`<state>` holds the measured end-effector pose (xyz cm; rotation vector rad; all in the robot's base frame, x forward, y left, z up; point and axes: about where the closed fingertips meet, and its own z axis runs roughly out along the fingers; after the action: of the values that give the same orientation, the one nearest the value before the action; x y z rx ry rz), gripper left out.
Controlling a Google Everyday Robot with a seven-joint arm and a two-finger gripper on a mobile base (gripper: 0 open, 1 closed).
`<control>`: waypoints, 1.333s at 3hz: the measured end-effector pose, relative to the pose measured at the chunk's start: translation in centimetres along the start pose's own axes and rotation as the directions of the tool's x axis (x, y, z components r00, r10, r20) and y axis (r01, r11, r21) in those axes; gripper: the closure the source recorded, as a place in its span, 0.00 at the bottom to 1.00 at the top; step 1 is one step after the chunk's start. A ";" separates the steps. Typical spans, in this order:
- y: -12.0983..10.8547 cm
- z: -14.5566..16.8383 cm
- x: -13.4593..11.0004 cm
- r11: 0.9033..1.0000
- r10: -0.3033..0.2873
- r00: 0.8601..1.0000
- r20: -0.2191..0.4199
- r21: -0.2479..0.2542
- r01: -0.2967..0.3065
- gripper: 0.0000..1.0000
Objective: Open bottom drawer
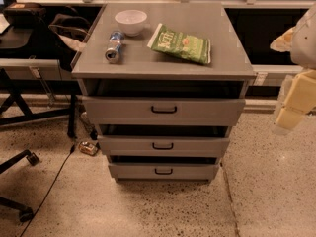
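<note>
Sitting lowest in the grey cabinet [163,65], close to the speckled floor [266,191], the bottom drawer [190,172] shows a short flat front with a small black bar handle [163,171] at its middle. A dark gap runs above it, so it may stand out a little already, though from where I stand that could be only shadow. Above it come the middle drawer [197,146] and the top drawer [207,110], each wider than the one below. On the cabinet top lie a white bowl [131,21], a can [114,47] on its side and a green chip bag [180,44].

The gripper [291,112] hangs at the right edge of the view, roughly level with the top drawer and well apart from the handle. It is spread wide open.

By my judgement the approach has not begun in earnest. The next move calls for coming down and leftward to the lowest handle, catching the bar squarely, then pulling straight out.
</note>
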<state>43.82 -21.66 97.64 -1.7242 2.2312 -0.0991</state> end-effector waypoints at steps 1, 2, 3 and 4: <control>0.0 0.0 0.0 1.000 0.000 1.000 0.000 0.000 0.000 0.00; 1.0 1.1 -0.1 1.000 0.029 0.996 0.079 -0.010 -0.028 0.00; 3.0 4.6 -0.6 0.996 0.075 0.975 0.210 -0.056 -0.064 0.00; 5.1 9.6 -0.9 0.989 0.140 0.950 0.277 -0.074 -0.124 0.00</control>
<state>42.01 -18.08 87.50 -1.5013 2.1447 0.2282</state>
